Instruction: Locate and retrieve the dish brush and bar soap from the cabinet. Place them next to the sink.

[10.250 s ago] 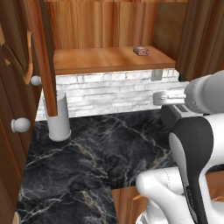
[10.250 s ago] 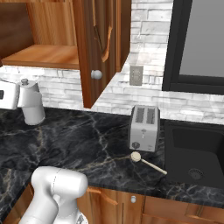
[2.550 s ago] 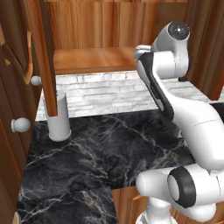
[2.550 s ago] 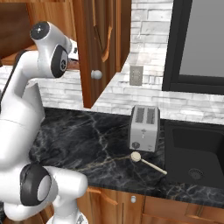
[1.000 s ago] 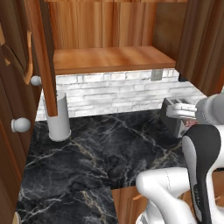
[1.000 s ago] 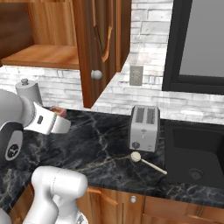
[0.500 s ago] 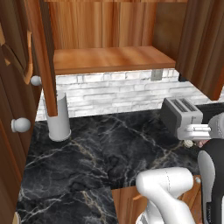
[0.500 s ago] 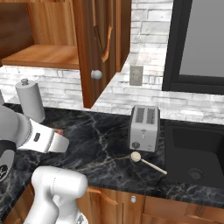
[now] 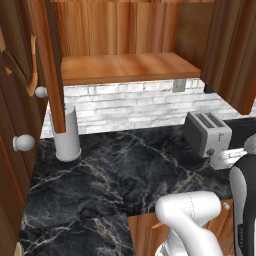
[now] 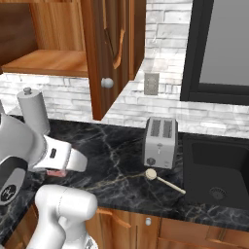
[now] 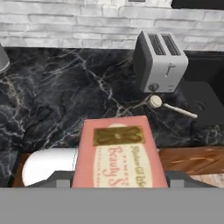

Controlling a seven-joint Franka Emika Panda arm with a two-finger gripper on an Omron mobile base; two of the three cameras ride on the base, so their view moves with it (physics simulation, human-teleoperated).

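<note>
One reddish-pink rectangular bar soap [image 11: 118,156] sits clamped in the claw [image 11: 119,177], jaws spread fairly wide across its width. Label: gold emblem panel on top, script below reading "Beauty S…", remainder too small to read. In the right base view the soap [image 10: 56,172] peeks out under the white wrist, low over the black marble bench [image 10: 116,165], near its front edge.

Cream dish brush [image 10: 164,181] with round head and thin handle lies flat on the bench, just in front of the silver two-slot toaster [image 10: 161,141], handle pointing toward the dark recessed sink [image 10: 217,168]; handle tip near the basin rim.

Open bench between soap and brush, nothing in the way. Grey cylindrical canister [image 10: 34,113] stands at the back left by the white brick wall.

Reddish-brown wood cabinet [image 9: 125,67] hangs open, its plank shelf bare, round pale knobs [image 9: 23,142] on the doors.

Versus half a second ago: arm has swung further right and down, toaster more exposed in the left base view. Soap was on the shelf ten seconds back; brush unmoved.
</note>
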